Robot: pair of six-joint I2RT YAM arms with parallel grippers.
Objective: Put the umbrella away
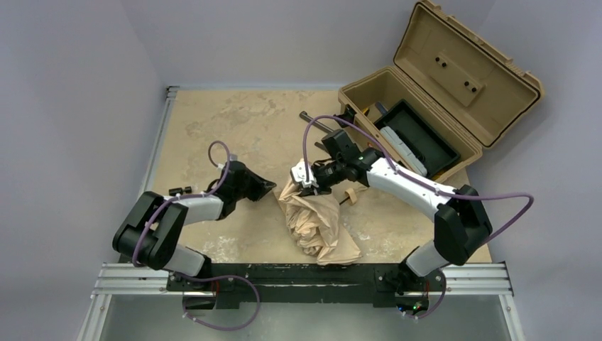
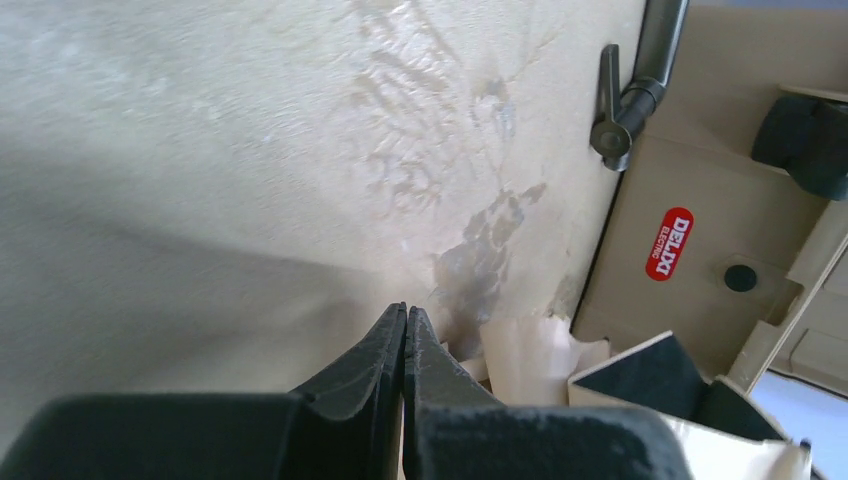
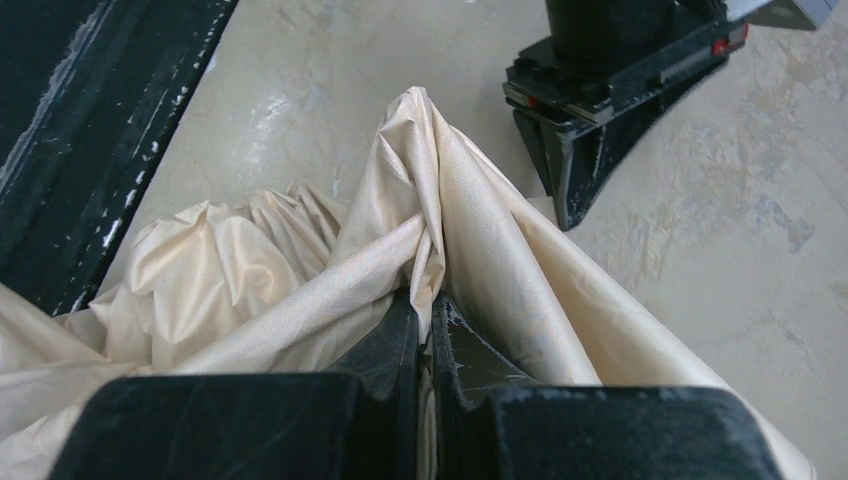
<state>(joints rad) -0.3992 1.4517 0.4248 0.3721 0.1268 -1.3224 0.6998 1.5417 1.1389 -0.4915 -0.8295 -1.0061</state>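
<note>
Beige umbrella canopy fold pinched inside right gripper, jaws closed.

The umbrella is thin cream cloth, finely woven, faintly shiny and deeply creased; its knob looks like pale wood. The table has a matt beige top, mottled and rubbed to grey patches. At the far right corner, the case is hard, matt tan plastic with a glossy red sticker. The right gripper has scuffed matt black jaws. Along the near edge, the rail looks like black-painted metal, chipped.
</note>
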